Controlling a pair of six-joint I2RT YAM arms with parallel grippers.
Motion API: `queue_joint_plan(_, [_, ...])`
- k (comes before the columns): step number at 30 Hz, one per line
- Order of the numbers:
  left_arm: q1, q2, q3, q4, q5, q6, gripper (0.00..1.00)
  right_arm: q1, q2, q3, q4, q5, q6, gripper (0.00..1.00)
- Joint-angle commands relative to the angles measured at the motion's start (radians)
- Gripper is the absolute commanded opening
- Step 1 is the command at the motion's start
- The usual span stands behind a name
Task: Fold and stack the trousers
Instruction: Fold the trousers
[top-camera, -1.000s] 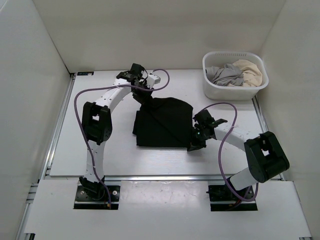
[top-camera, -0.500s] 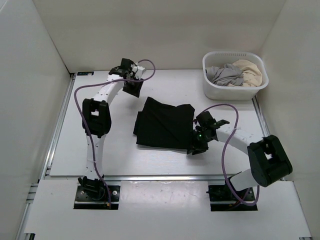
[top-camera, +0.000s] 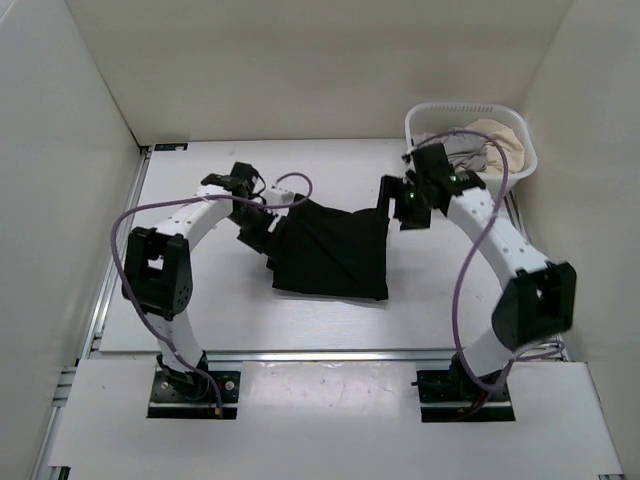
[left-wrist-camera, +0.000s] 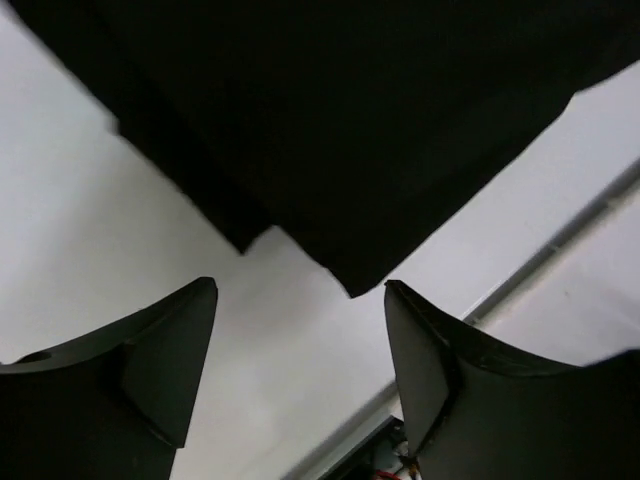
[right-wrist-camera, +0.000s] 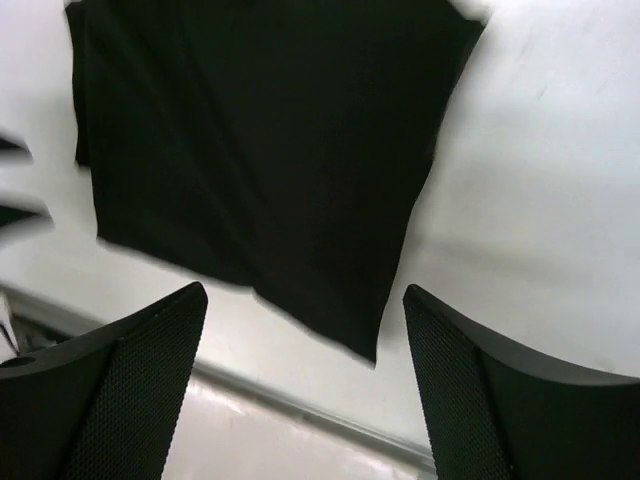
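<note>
The black trousers (top-camera: 330, 252) lie folded into a rough square in the middle of the white table (top-camera: 200, 310). My left gripper (top-camera: 260, 230) is low at their left edge and open, with nothing between its fingers. In the left wrist view a corner of the trousers (left-wrist-camera: 330, 130) lies just ahead of the left gripper (left-wrist-camera: 300, 300). My right gripper (top-camera: 393, 205) hangs open above their far right corner. The right wrist view looks down on the trousers (right-wrist-camera: 270, 150) past the empty right gripper (right-wrist-camera: 305, 300).
A white basket (top-camera: 470, 108) stands at the back right, holding a grey garment (top-camera: 465, 150) and a beige garment (top-camera: 497, 128); my right arm crosses in front of it. White walls close in the left, back and right sides. A metal rail (top-camera: 300, 352) runs along the table's near edge.
Both grippers have opened and let go of the trousers, which now lie flatter. The left gripper came from the back to their left edge; the right rose from the near right corner to the far right.
</note>
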Motion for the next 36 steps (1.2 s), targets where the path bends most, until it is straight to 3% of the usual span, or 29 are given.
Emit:
queue_joint_plan(1, [-0.020,0.004,-0.069,0.020,0.075,-0.008,0.80,-0.041,0.208,0.154,-0.026,0.052,-0.042,0.85])
queue_joint_plan(7, [-0.043,0.061,-0.069,0.079,0.023,-0.038,0.83,-0.084,0.422,0.236,0.040,0.020,-0.008,0.88])
queue_joint_plan(11, [-0.052,0.090,-0.113,0.090,0.065,-0.038,0.74,-0.084,0.474,0.236,0.119,0.002,0.028,0.88])
queue_joint_plan(13, [-0.061,0.111,-0.113,0.090,0.091,-0.029,0.58,-0.084,0.488,0.249,0.147,0.014,0.057,0.88])
queue_joint_plan(15, [-0.072,0.140,-0.113,0.090,0.114,-0.020,0.42,-0.095,0.528,0.275,0.147,0.015,0.093,0.76])
queue_joint_plan(16, [-0.072,0.151,-0.113,0.090,0.135,-0.020,0.26,-0.095,0.548,0.313,0.137,0.003,0.103,0.69])
queue_joint_plan(17, [-0.072,0.160,-0.113,0.090,0.135,-0.020,0.17,-0.104,0.582,0.327,0.121,-0.006,0.113,0.48])
queue_joint_plan(21, [-0.072,0.147,-0.124,0.081,0.108,-0.008,0.14,-0.104,0.593,0.326,0.121,0.003,0.126,0.12])
queue_joint_plan(24, [-0.063,0.113,-0.150,0.070,0.072,0.015,0.14,-0.127,0.593,0.326,0.146,-0.009,0.163,0.00])
queue_joint_plan(30, [-0.072,0.055,-0.190,0.050,0.026,0.037,0.14,-0.136,0.580,0.349,0.178,0.046,0.189,0.00])
queue_joint_plan(31, [-0.072,0.055,-0.190,0.050,0.026,0.037,0.17,-0.136,0.590,0.364,0.167,0.022,0.176,0.16])
queue_joint_plan(32, [-0.072,0.055,-0.190,0.050,0.026,0.037,0.36,-0.136,0.599,0.390,0.167,-0.007,0.162,0.28])
queue_joint_plan(33, [-0.072,0.055,-0.190,0.050,0.026,0.037,0.43,-0.136,0.599,0.390,0.152,-0.024,0.148,0.39])
queue_joint_plan(34, [-0.072,0.055,-0.176,0.050,0.026,0.037,0.47,-0.136,0.599,0.390,0.143,-0.025,0.134,0.58])
queue_joint_plan(36, [-0.072,0.055,-0.160,0.041,0.036,0.024,0.53,-0.136,0.562,0.369,0.133,-0.025,0.099,0.72])
